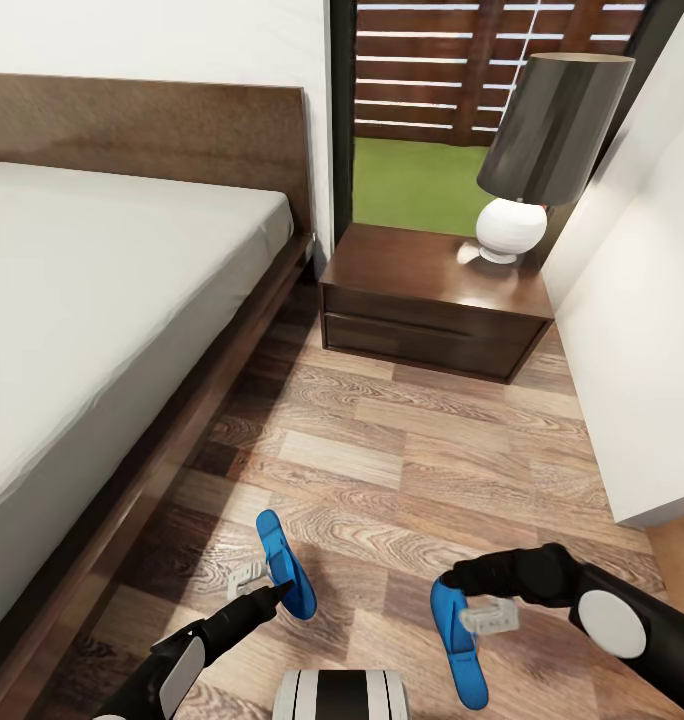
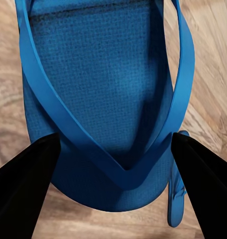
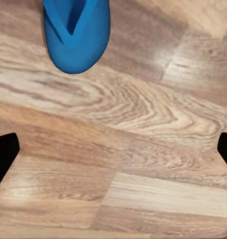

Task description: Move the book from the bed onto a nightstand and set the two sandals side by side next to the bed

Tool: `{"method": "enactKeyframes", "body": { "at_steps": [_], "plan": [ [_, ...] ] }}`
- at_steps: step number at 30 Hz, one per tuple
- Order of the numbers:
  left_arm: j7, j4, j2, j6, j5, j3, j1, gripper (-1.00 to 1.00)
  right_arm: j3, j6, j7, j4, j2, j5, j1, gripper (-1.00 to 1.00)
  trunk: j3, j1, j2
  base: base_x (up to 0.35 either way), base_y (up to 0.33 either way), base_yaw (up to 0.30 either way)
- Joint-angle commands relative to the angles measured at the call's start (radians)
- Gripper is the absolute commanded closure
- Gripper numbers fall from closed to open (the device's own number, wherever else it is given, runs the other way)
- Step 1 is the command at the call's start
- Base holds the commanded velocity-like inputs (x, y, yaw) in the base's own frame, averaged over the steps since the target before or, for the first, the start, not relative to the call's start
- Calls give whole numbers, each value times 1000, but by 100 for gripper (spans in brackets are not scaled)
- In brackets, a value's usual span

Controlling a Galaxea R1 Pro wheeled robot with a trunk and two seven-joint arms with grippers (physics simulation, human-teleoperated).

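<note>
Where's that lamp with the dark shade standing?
In the head view, the lamp stands on the nightstand, right of the bed, in the corner by the window.

You're looking at a wood-plank floor (image 1: 432, 450) showing heavy swirling grain with a soft satin sheen. The two sandals, one (image 1: 285, 563) on the left and one (image 1: 458, 630) on the right, are reading as matt bright blue foam or rubber, and up close the left one's footbed (image 2: 101, 89) is showing a fine pebbled texture under smooth straps. The bed (image 1: 92, 300) is wearing a plain pale matt cloth over a dark wood frame. The nightstand (image 1: 432, 300) is looking like polished dark-brown wood, catching reflections. The lamp (image 1: 537, 150) is sporting a glossy white base and a smooth dark shade. Your gripper fingers (image 2: 21, 184) are coming across as flat matt black.
</note>
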Motion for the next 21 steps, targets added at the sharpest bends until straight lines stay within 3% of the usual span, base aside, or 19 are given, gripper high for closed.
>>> {"method": "enactKeyframes", "body": {
  "at_steps": [1, 8, 21],
  "plan": [
    [-4, 0, 0, 10, 8, 3, 0, 100, 1, -1, 3, 17, -1, -4, -1, -100, -1, 0, 0, 0, 0, 0],
    [-4, 0, 0, 10, 8, 3, 0, 100, -3, -1, 2, 134, 0, -10, -1, -100, -1, 0, 0, 0, 0, 0],
    [-4, 0, 0, 10, 8, 3, 0, 100, -4, -2, 5, 150, 1, -8, -2, -100, -1, 0, 0, 0, 0, 0]
  ]
}}
